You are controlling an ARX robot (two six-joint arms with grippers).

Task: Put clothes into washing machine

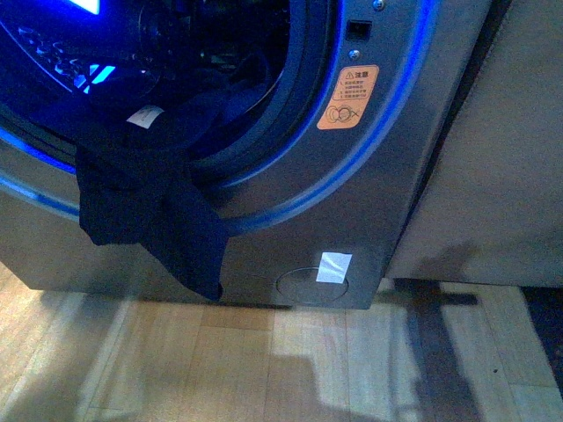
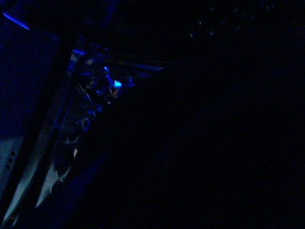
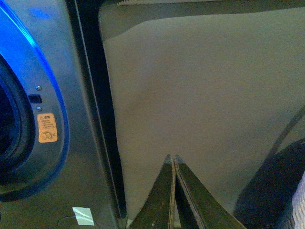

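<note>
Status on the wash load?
Right gripper shut, empty, facing beige panel. Left wrist view dark. Clothes half in, draped over washer rim, hanging outside. No obstruction seen.

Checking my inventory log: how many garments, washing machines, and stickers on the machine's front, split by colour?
garment: 1
washing machine: 1
orange sticker: 1
white label: 1
Total: 4

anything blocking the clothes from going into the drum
Nothing visible does. The clothes already hang over the washer porthole's lower rim, part inside, part down the front.
</note>
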